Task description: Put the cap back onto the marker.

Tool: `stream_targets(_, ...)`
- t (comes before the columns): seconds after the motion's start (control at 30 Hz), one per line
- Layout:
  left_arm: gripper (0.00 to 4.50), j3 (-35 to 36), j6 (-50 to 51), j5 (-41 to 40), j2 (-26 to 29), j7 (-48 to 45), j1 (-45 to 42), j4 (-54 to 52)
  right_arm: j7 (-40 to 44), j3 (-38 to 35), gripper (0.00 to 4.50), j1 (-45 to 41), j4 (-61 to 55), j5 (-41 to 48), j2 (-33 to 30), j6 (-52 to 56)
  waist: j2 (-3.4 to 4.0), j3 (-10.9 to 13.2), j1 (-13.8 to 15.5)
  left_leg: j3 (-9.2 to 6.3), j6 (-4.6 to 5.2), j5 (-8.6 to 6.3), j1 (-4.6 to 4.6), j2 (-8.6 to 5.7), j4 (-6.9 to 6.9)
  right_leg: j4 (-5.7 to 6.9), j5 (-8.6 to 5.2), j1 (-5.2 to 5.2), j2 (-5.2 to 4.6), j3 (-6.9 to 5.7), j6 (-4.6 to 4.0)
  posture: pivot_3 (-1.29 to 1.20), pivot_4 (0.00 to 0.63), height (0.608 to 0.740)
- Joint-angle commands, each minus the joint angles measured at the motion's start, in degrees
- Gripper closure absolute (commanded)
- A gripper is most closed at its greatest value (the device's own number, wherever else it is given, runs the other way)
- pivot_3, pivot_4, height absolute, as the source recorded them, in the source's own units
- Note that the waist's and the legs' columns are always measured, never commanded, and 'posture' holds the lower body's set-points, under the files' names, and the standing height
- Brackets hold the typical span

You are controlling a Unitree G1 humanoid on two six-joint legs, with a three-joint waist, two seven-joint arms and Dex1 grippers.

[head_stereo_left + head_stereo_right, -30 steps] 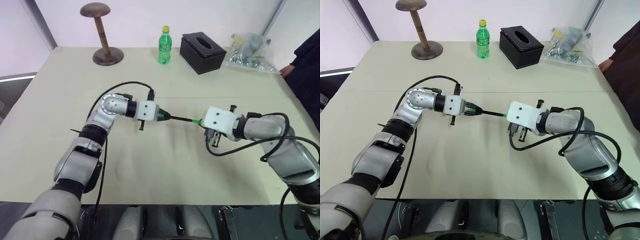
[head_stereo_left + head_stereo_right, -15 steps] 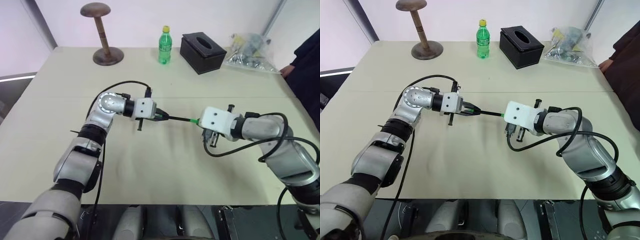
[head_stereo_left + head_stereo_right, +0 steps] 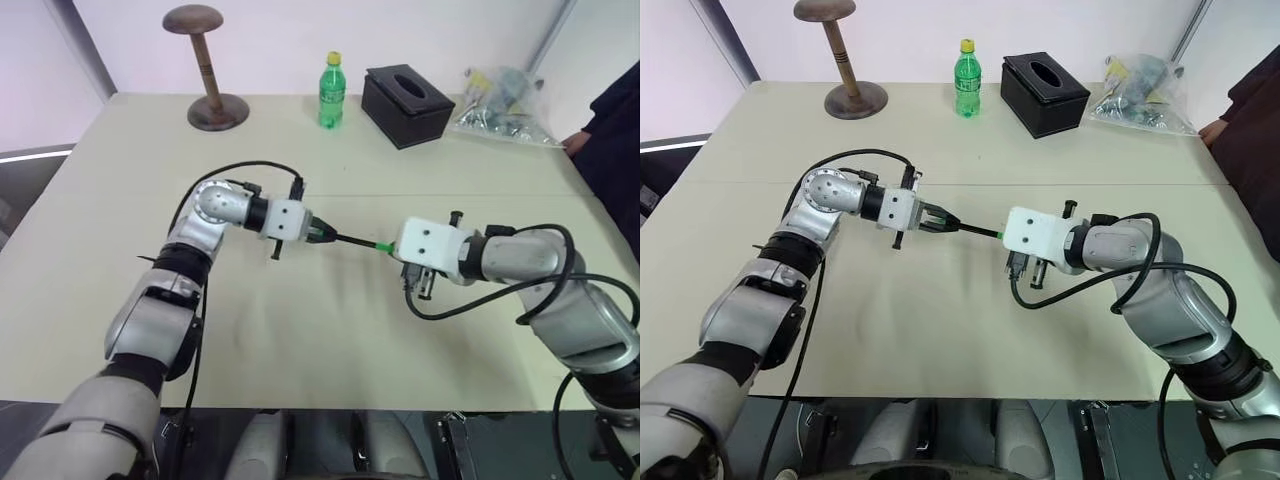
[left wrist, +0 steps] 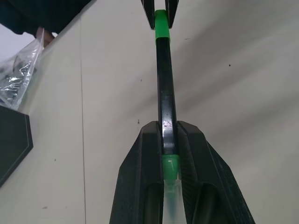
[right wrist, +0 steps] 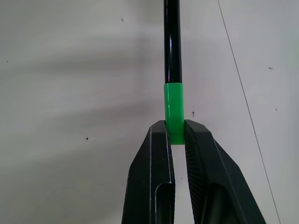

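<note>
Both arms are drifting a bit left since a second ago, marker and cap still joined over the table (image 3: 300, 340).

Left gripper (image 4: 169, 128) is pinching the marker (image 4: 165, 88); right gripper (image 5: 175, 127) is pinching the cap (image 5: 174, 109), seated on the marker's end. Wrist views are showing that; no readable writing.

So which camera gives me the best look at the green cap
The right wrist view: the cap sits large between the right gripper fingers, on the marker end. The left wrist view shows it small and far; both eye views show a green speck.
</note>
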Motion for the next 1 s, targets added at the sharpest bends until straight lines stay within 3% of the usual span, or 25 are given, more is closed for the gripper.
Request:
stream_targets(0.03, 4.50, -1.54, -1.38, 0.92, -1.61, -0.03, -1.49, -0.28, 0.08, -0.22, 4.46, -2.79, -4.81, 0.86, 0.80, -2.38, 0.00, 0.00, -0.08, 0.00, 0.00, 0.00, 0.00, 0.00, 0.00, 0.00, 0.00, -0.01, 0.00, 0.00, 0.00, 0.00, 0.150, 0.740)
stream_targets(0.33, 4.50, -0.93, -0.30, 0.21, -1.48, -0.12, -0.52, -0.63, -0.40, -0.69, 4.46, -1.36, -4.52, 0.12, -0.10, -2.18, 0.00, 0.00, -0.03, 0.00, 0.00, 0.00, 0.00, 0.01, 0.00, 0.01, 0.00, -0.01, 0.01, 0.00, 0.00, 0.00, 0.150, 0.740)
stream_targets(0.37, 4.50, -0.88, -0.20, 0.15, -1.39, -0.11, -0.38, -0.77, -0.45, -1.15, 3.79, -1.09, -4.48, 0.40, -0.15, -1.94, 0.00, 0.00, -0.03, 0.00, 0.00, 0.00, 0.00, 0.01, 0.00, 0.01, 0.00, -0.01, 0.01, 0.00, 0.00, 0.00, 0.150, 0.740)
stream_targets(0.43, 4.50, -0.81, -0.10, 0.03, -1.18, -0.17, -0.14, -1.01, -0.52, -1.61, 3.27, -0.81, -4.29, 0.54, -0.53, -1.86, 0.01, 0.00, -0.02, 0.00, 0.00, 0.00, 0.00, 0.01, 0.00, 0.00, 0.00, -0.01, 0.01, 0.00, 0.00, 0.00, 0.150, 0.740)
stream_targets(0.57, 4.50, -0.46, 0.95, -1.07, -0.17, -1.09, 1.21, -2.66, -0.54, -2.61, 1.38, 0.06, -3.70, -0.03, -2.26, -2.33, 0.00, 0.00, -0.09, 0.00, 0.00, 0.00, -0.01, 0.01, 0.01, 0.00, 0.00, 0.00, 0.00, 0.00, 0.00, 0.00, 0.150, 0.740)
stream_targets(0.83, 4.50, 0.54, 5.82, -0.78, 3.78, 1.48, 4.80, -6.16, 0.31, -8.75, 1.38, 6.00, -6.12, 2.40, -6.49, -1.80, 0.00, 0.00, 0.01, -0.01, 0.00, 0.00, -0.01, 0.04, -0.01, 0.01, 0.00, -0.01, 0.01, 0.01, 0.00, 0.00, 0.150, 0.740)
stream_targets(0.93, 4.50, 2.51, 15.00, -1.67, 4.81, 6.57, 7.41, -11.62, -0.40, -10.64, 1.38, 8.43, -7.49, 3.02, -6.58, -0.77, 0.00, 0.00, 0.01, -0.01, 0.00, 0.00, -0.01, 0.06, 0.00, 0.02, 0.00, -0.01, 0.02, 0.01, 0.00, 0.00, 0.150, 0.740)
stream_targets(1.0, 4.50, 4.82, 25.74, -5.18, 5.62, 8.17, 11.83, -21.08, -1.08, -11.35, 1.38, 10.03, -8.50, 3.13, -6.41, -0.11, 0.00, 0.00, -0.01, -0.01, 0.00, 0.00, -0.01, 0.10, 0.00, 0.02, 0.00, -0.01, 0.01, 0.01, 0.00, 0.00, 0.150, 0.740)
